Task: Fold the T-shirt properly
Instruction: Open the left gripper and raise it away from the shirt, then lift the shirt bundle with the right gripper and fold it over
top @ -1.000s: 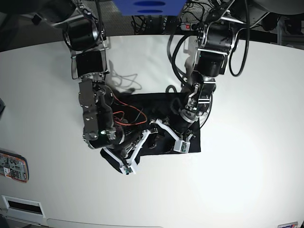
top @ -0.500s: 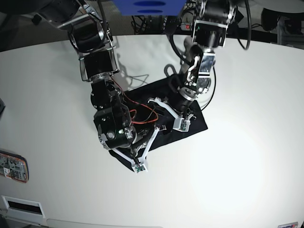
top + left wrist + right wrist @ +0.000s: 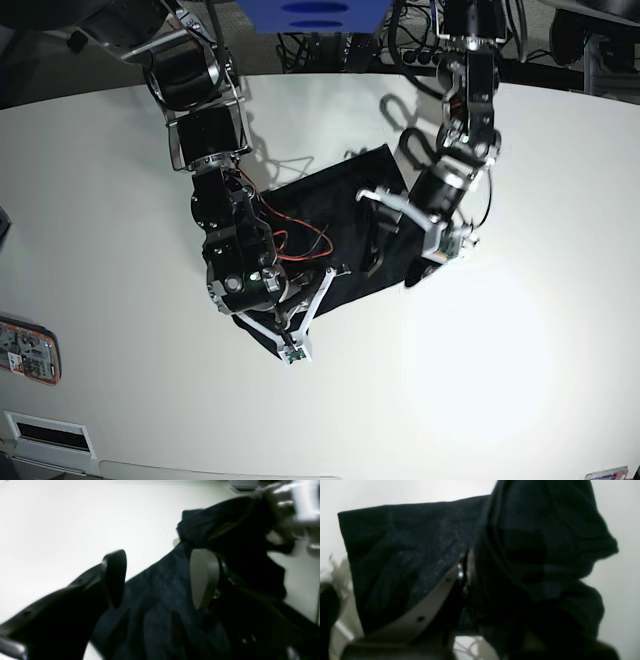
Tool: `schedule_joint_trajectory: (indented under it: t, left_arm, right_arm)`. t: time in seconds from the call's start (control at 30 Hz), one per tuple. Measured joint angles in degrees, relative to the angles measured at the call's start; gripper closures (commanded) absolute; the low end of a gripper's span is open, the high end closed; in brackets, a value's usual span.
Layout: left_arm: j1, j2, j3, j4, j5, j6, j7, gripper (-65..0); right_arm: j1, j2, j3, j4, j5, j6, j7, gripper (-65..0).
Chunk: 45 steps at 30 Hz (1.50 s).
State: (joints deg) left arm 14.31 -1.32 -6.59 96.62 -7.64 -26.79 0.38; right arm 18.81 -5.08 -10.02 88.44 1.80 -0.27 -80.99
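The black T-shirt [image 3: 335,215] lies folded and turned at a slant in the middle of the white table [image 3: 520,360]. My left gripper [image 3: 415,232] is at its right edge. In the left wrist view the two fingers [image 3: 113,577] stand wide apart with cloth [image 3: 160,600] in view between them. My right gripper [image 3: 294,345] is at the shirt's lower left corner. In the right wrist view one black finger [image 3: 432,600] presses on a fold of the shirt [image 3: 402,562], and the other finger is hidden under draped cloth.
Thin cable [image 3: 280,170] shadows fall on the table behind the shirt. A phone-like object [image 3: 25,350] sits at the left edge, a white box [image 3: 45,432] at the bottom left. A blue panel [image 3: 310,12] hangs at the back.
The shirt has turned anticlockwise. My left gripper swung right and back. My right gripper stayed raised at the lower left corner.
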Motion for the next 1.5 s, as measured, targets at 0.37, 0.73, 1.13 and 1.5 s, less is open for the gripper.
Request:
schedule_joint_trajectory:
  t: [0.37, 0.73, 1.13, 1.5]
  left_arm:
    - [20.0, -11.2, -15.7, 20.7, -12.2, 0.0, -0.3, -38.8]
    - [27.1, -14.2, -29.4, 20.4, -14.6, 0.0, -0.3, -38.8]
    - [25.4, -15.8, -25.8, 20.1, -14.2, -0.1, -0.1, -38.8]
    - [25.5, -15.5, -25.9, 19.9, -14.2, 0.0, -0.1, -38.8]
  right_arm:
    - [-0.3, 0.1, -11.4, 0.1, 0.1, -7.3, 0.0, 0.0]
    - [0.1, 0.2, -29.0, -1.3, -0.1, -27.8, 0.3, 0.0]
    - [-1.8, -4.8, -48.8, -36.9, -37.2, -43.4, 5.4, 0.0]
    - [-3.4, -3.8, -47.2, -32.6, -38.3, -41.0, 4.9, 0.0]
